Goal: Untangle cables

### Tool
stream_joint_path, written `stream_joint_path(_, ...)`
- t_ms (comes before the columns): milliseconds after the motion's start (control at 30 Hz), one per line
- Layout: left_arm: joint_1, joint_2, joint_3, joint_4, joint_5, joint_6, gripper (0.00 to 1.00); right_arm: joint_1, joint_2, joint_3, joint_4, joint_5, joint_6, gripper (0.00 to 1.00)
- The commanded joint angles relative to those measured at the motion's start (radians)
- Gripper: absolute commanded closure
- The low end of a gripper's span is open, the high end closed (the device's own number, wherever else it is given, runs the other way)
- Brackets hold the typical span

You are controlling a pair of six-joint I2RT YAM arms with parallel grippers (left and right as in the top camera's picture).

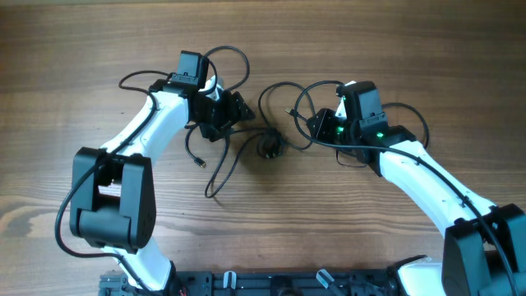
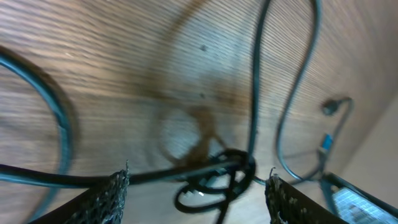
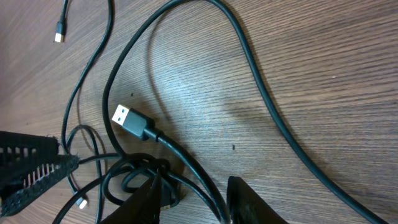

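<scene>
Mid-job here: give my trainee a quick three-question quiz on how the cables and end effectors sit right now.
1. True or false: the USB plug is clamped in the right end effector.
2. The cable knot lies: A) between both end effectors; B) behind the left arm's base; C) off the table.
3. Fill in: the left end effector has its jaws ___, with a cable running between them.
Key: 1 false; 2 A; 3 open.

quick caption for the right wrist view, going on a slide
Right gripper open astride tangled black cables, a USB-A plug lying just ahead on the wooden table
</scene>
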Motion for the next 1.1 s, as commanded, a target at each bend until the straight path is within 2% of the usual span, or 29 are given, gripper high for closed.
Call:
stream_joint_path(0, 0.043, -0.026, -0.002, -0.022, 0.114, -0.081, 0.25, 0.002, 0.015, 0.008, 0.005, -0.021, -0.01, 0.63)
stream_joint_path(200, 0.097, -0.055, -0.002, -0.116, 0.137, -0.26, 0.26, 0.002, 0.015, 0.008, 0.02, -0.021, -0.009, 0.63)
stream_joint_path(300, 0.101, -0.055, -0.002, -0.157, 0.218, -0.271, 0.25, 0.002, 0.015, 0.008, 0.024, -0.021, -0.009, 0.63)
stream_joint_path(400, 0.1, -0.055, -0.002, -0.181, 0.225, -0.297, 0.26, 0.002, 0.015, 0.008, 0.024, -0.021, -0.009, 0.63)
stream_joint_path(500, 0.096, -0.054, -0.002, -0.212, 0.146, -0.341, 0.36, 0.002, 0.015, 0.008, 0.025, -0.021, -0.009, 0.63)
stream_joint_path(700, 0.064, -0.054, -0.012, -0.258, -0.029, -0.446, 0.35, 0.002, 0.015, 0.008, 0.027, -0.032, -0.009, 0.63)
stream_joint_path(967, 0.021, -0.05, -0.069, -0.111, -0.106, -0.645, 0.33, 0.002, 0.015, 0.008, 0.027, -0.05, -0.009, 0.64)
stream_joint_path(1067, 0.011, -0.04, -0.074, -0.071, -0.135, -0.665, 0.33, 0.003, 0.015, 0.008, 0.026, -0.058, -0.01, 0.63)
